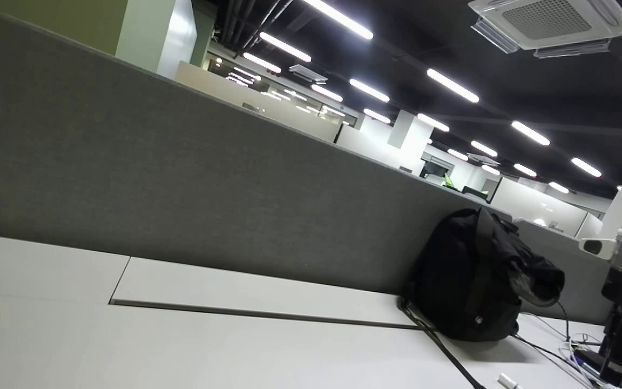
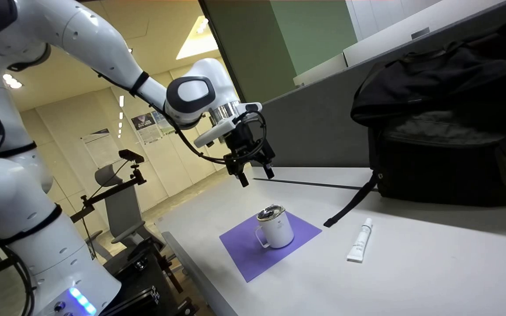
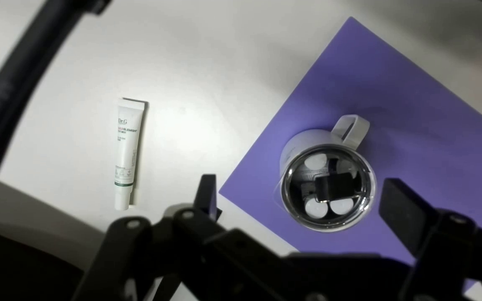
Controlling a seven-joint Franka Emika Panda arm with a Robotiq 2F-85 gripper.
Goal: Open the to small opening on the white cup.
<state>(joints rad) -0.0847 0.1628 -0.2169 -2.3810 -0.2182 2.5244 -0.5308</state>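
Observation:
The white cup (image 2: 280, 230) stands upright on a purple mat (image 2: 242, 252), with its handle on the near left side in an exterior view. In the wrist view the cup (image 3: 306, 141) shows from above. Its clear lid (image 3: 293, 205) has a dark rectangular tab (image 3: 336, 187) across its middle, lying flat. White round spots show in the lid; I cannot tell if they are reflections. My gripper (image 2: 257, 177) is open and empty, apart from the cup and above it. In the wrist view its fingers (image 3: 300, 184) appear on either side of the lid. The cup is out of view in an exterior view.
A white tube (image 2: 360, 242) lies on the table beside the mat, also seen in the wrist view (image 3: 129, 146). A black backpack (image 2: 446, 162) with a loose strap leans on the grey divider (image 2: 319, 127). Cables (image 1: 570, 351) lie near the backpack.

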